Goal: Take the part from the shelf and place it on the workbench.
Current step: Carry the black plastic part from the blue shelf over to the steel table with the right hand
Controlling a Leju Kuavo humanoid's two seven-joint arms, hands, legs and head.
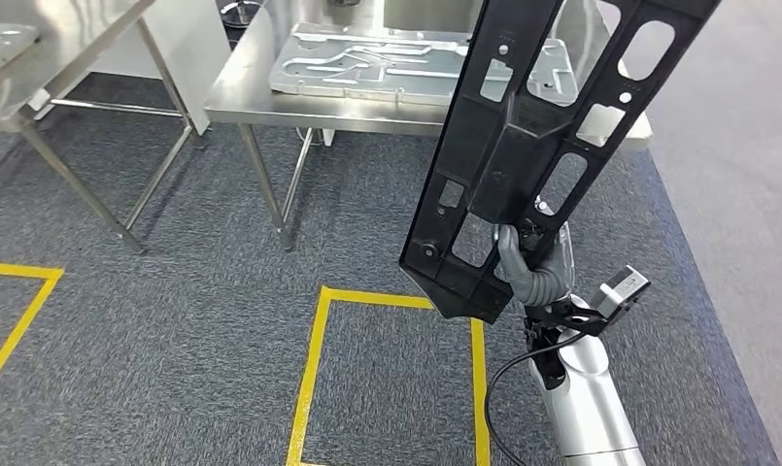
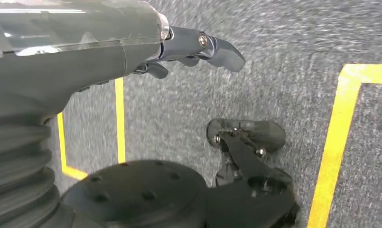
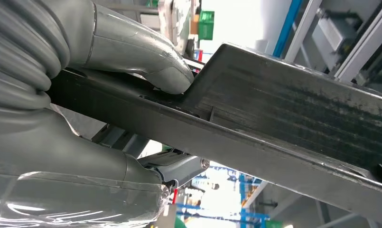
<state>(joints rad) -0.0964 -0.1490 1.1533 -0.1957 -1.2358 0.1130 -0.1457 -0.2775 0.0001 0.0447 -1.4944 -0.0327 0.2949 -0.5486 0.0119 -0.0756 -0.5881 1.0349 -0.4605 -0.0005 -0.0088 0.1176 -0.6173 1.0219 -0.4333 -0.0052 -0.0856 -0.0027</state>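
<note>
A long black part (image 1: 532,136) with several cut-out windows stands nearly upright in front of me, tilted a little to the right. My right hand (image 1: 530,264) grips it near its lower end, thumb on the front face. In the right wrist view the thumb (image 3: 146,57) presses on the black part (image 3: 284,118) and the other fingers curl under it. The steel workbench (image 1: 348,112) stands ahead, beyond the part. My left hand (image 2: 132,52) hangs over the carpet with its fingers (image 2: 217,47) stretched out and nothing in them.
A silver metal panel (image 1: 387,63) lies on the workbench. A second steel table (image 1: 37,68) stands at the far left. Yellow floor tape (image 1: 319,369) marks a square on the grey carpet in front of me.
</note>
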